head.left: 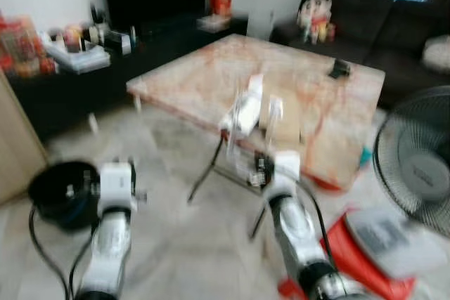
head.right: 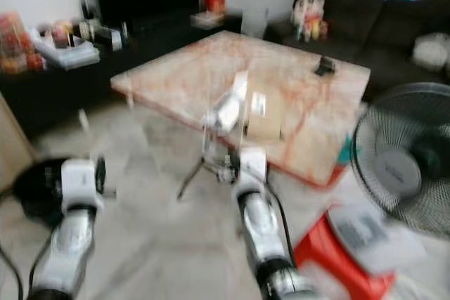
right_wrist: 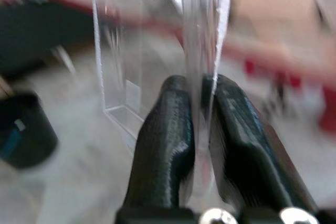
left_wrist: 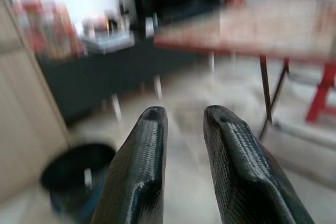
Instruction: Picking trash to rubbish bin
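My right gripper point(right_wrist: 198, 80) is shut on a piece of clear plastic packaging point(right_wrist: 152, 51), pinching one thin wall of it. The packaging point(head.left: 246, 110) stands up above my right arm, in front of the near edge of the marble table point(head.left: 316, 96). A black rubbish bin point(head.left: 60, 187) sits on the floor at the left, just beyond my left arm, and it is also seen low down as the bin point(right_wrist: 23, 129). My left gripper point(left_wrist: 184, 114) is open with nothing between its fingers, and the bin point(left_wrist: 79, 174) lies below and to one side of it. All views are blurred.
A standing fan point(head.left: 418, 159) is at the right. A red stool point(head.left: 358, 251) with a grey object on it stands by my right arm. A dark low cabinet point(head.left: 77, 82) with clutter runs along the left. A dark sofa point(head.left: 380, 19) is behind the table.
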### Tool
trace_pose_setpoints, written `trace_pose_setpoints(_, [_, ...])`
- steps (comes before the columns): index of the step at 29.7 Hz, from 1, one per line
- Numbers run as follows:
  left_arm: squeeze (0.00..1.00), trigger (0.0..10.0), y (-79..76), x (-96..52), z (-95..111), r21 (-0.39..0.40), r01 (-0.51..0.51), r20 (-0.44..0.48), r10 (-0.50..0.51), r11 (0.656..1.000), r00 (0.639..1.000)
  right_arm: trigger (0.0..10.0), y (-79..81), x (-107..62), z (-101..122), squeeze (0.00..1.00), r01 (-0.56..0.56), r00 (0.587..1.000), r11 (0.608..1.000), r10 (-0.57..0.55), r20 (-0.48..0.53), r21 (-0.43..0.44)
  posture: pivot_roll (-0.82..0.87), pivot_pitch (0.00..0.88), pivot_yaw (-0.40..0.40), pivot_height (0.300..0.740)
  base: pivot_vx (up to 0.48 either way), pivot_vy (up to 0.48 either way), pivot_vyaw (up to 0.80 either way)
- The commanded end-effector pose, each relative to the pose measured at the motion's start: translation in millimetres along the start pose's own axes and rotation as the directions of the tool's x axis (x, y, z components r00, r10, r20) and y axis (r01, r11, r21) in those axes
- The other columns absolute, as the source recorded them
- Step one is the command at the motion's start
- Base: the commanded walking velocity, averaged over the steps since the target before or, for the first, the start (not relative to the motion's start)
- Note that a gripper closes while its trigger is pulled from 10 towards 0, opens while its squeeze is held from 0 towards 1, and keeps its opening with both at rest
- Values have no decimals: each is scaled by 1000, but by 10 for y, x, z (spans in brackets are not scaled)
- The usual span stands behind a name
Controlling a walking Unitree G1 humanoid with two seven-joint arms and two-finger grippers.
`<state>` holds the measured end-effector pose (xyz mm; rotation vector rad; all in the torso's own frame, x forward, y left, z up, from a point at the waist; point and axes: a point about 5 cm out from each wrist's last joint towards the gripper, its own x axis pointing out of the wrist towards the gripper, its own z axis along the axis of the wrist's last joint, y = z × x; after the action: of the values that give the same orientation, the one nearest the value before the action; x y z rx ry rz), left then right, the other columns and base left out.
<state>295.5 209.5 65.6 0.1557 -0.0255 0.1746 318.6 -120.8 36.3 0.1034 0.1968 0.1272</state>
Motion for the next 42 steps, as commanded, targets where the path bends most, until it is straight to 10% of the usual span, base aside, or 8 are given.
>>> trace_pose_setpoints(1, [0, 10000, 48, -65, -178, -19, -3, -92, 1, 1000, 996, 10000, -67, -47, -128, 0, 29, 997, 999, -27, -75, 19, 34, 0, -88, 740, 0, 0, 0])
trace_pose_setpoints(16, [0, 10000, 284, -888, -1190, 15, -47, -610, 46, 999, 791, 10000, -375, -916, -1243, 0, 133, 794, 991, -121, -596, -23, 33, 0, -85, 740, 0, 0, 0])
trace_pose_setpoints(23, [0, 10000, 269, -1107, -1329, 20, -44, -681, 46, 999, 731, 10000, -391, -1019, -1326, 0, 139, 768, 990, -121, -629, -20, 28, 0, -83, 740, 0, 0, 0])
trace_pose_setpoints(42, [0, 10000, 322, -1164, -1367, 31, -77, -706, 76, 997, 704, 10000, -364, -972, -1298, 0, 104, 770, 993, -115, -628, -54, 36, 0, -85, 740, 0, 0, 675])
